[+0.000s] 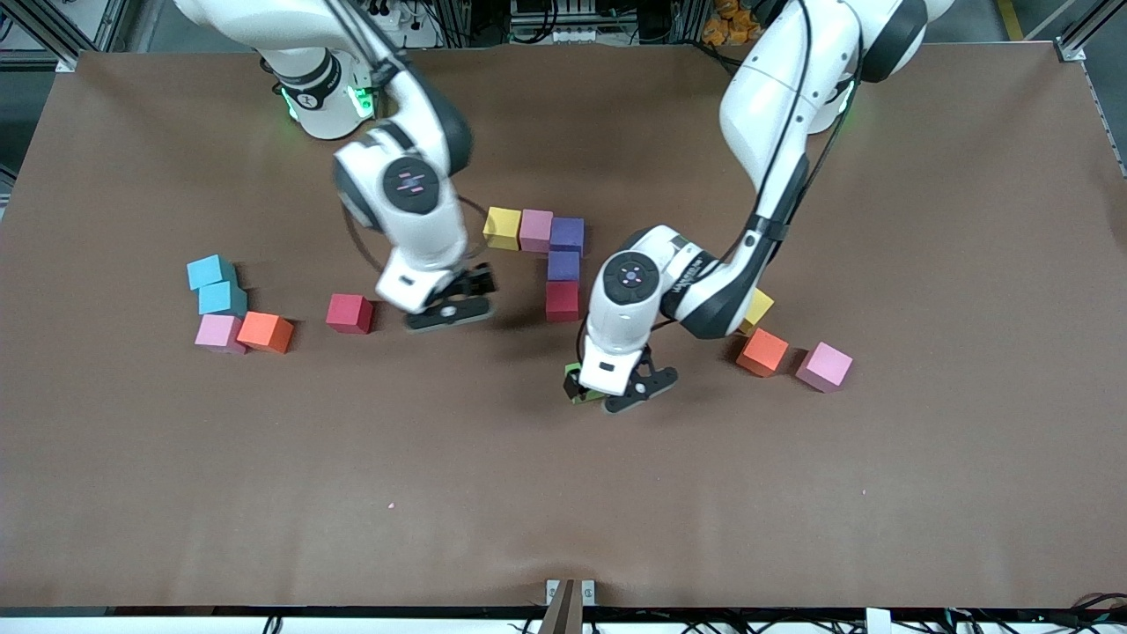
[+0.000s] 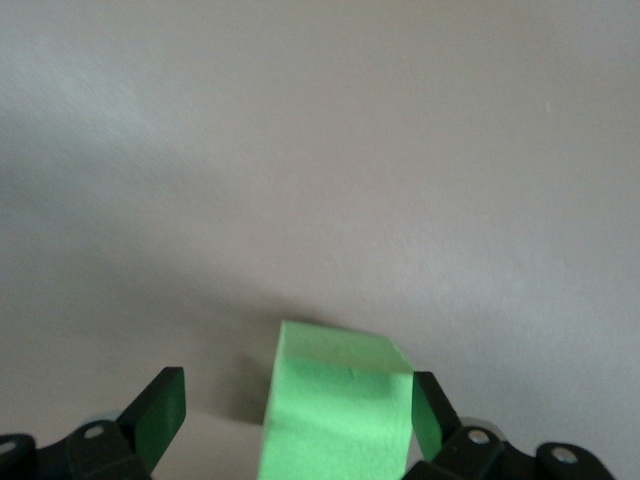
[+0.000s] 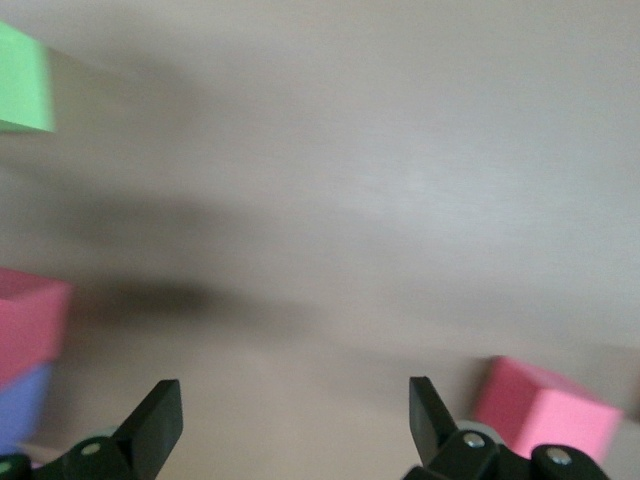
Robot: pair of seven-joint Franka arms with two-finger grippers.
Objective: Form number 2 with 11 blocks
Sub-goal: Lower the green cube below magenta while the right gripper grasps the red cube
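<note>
Partial number 2 (image 1: 543, 255) near table centre: yellow cube (image 1: 502, 227), pink cube (image 1: 535, 230) and purple cube (image 1: 567, 234) touching in a row; from the purple one a second purple cube (image 1: 563, 265) and a red cube (image 1: 562, 300) run in a line toward the front camera; five cubes placed, shape like a hook so far.

Green cube (image 1: 583, 394) on the table, nearer the camera than the red cube of the figure; left gripper (image 1: 616, 390) just above it, fingers spread; in the left wrist view the green cube (image 2: 335, 410) shows between the pads, nearer one pad (image 2: 428, 412), clear gap to the other; not pinched.

Right gripper (image 1: 451, 305) high over bare table between a loose red cube (image 1: 349, 313) and the figure; fingers spread wide, nothing between them.

Toward the left arm's end: second yellow cube (image 1: 756, 310) partly hidden by the arm, orange cube (image 1: 762, 351), pink cube (image 1: 824, 366), close together.

Toward the right arm's end: two cyan cubes (image 1: 217, 285) touching, a pink cube (image 1: 219, 334) and an orange cube (image 1: 266, 332) just beside them, nearer the camera.

Brown table (image 1: 264, 493).
</note>
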